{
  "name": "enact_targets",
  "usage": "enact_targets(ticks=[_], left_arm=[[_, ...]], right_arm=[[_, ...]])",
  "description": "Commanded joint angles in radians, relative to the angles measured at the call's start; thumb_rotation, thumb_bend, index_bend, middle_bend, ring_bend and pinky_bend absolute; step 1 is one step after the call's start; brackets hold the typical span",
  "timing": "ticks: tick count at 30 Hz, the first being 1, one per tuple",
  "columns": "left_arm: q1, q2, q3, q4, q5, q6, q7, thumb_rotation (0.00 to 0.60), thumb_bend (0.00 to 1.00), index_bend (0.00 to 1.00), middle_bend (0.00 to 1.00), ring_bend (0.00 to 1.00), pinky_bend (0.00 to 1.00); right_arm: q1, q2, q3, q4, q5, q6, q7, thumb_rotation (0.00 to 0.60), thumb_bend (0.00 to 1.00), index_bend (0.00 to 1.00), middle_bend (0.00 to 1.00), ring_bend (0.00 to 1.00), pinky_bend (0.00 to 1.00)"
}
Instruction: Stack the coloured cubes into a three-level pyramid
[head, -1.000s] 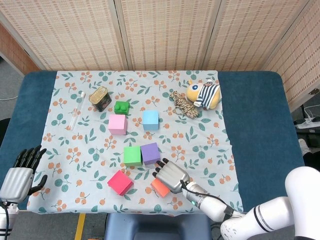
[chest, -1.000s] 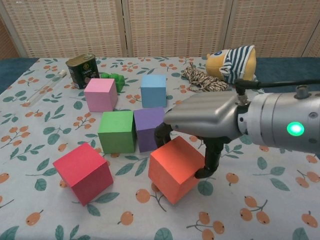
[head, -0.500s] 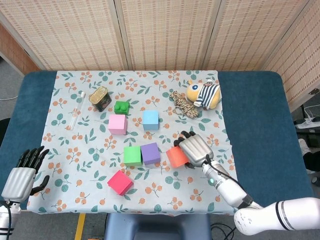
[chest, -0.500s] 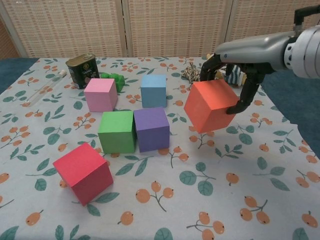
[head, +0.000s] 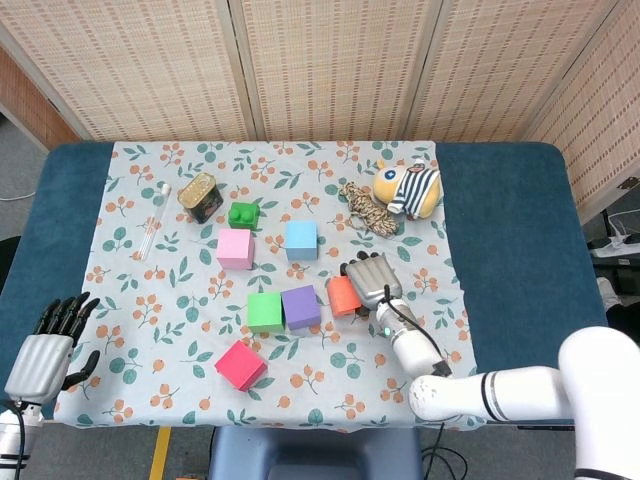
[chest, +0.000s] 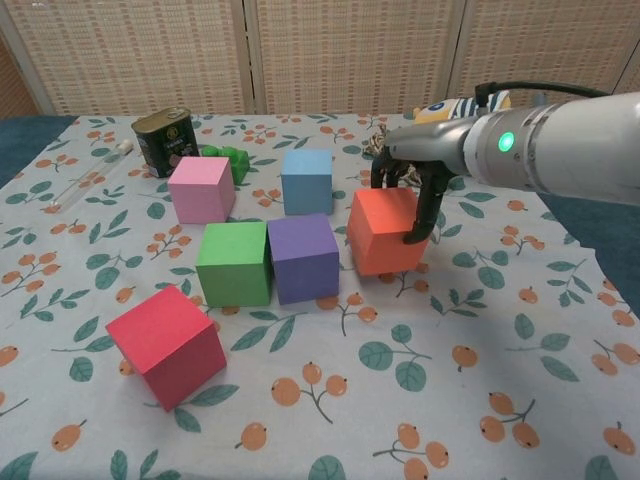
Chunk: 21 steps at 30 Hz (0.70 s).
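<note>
The right hand (chest: 415, 185) gripped the orange-red foam cube (chest: 385, 231) from above, its dark fingers (chest: 421, 215) curled down over the cube's right and rear faces. That cube was held just to the right of the purple foam cube (chest: 303, 257), with a narrow gap between them; whether its base rested on the floral-print tablecloth (chest: 450, 400) could not be told. In the head view the same hand (head: 369, 280) covered the orange-red cube's (head: 342, 296) right edge.

Taking the purple cube (head: 300, 306) as the landmark: the green foam cube (chest: 234, 264) stood touching its left side, forming a row. The magenta foam cube (chest: 167, 345) lay in front of it and to the left, well apart and turned at an angle. Behind it stood the light blue foam cube (chest: 306, 181), and behind and to the left the pink foam cube (chest: 201, 189). Farther back to the left were a small green toy brick (head: 242, 214) and a gold metal tin (chest: 164, 141).

The left hand (head: 45, 350) hung released off the cloth's near left corner, fingers apart, grasping nothing, far to the left of the purple cube.
</note>
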Motion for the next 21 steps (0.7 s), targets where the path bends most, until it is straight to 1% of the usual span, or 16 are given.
enact_targets(ticks=[1, 4, 7, 11, 21], left_arm=[[-0.001, 0.0, 0.0, 0.001, -0.001, -0.003, -0.003, 0.6, 0.42, 0.0, 0.0, 0.0, 0.04], [-0.003, 0.001, 0.002, 0.002, -0.001, -0.009, -0.006, 0.6, 0.42, 0.0, 0.0, 0.0, 0.04], [-0.004, 0.001, 0.002, 0.002, 0.0, -0.009, -0.006, 0.6, 0.42, 0.0, 0.0, 0.0, 0.04], [-0.002, 0.004, 0.005, 0.0, 0.007, -0.002, -0.01, 0.6, 0.42, 0.0, 0.0, 0.0, 0.04], [-0.001, 0.009, 0.008, 0.001, 0.014, 0.002, -0.022, 0.6, 0.41, 0.0, 0.0, 0.0, 0.04]], right_arm=[[0.022, -0.028, 0.011, 0.009, 0.035, 0.03, -0.033, 0.6, 0.13, 0.75, 0.31, 0.14, 0.23], [0.034, -0.047, 0.022, 0.016, 0.067, 0.048, -0.053, 0.6, 0.13, 0.75, 0.31, 0.14, 0.24], [0.037, -0.052, 0.026, 0.019, 0.077, 0.053, -0.059, 0.6, 0.13, 0.75, 0.31, 0.14, 0.24], [0.059, -0.084, 0.054, 0.033, 0.144, 0.066, -0.087, 0.6, 0.13, 0.75, 0.31, 0.14, 0.24], [0.086, -0.127, 0.088, 0.042, 0.211, 0.11, -0.141, 0.6, 0.13, 0.75, 0.31, 0.14, 0.25]])
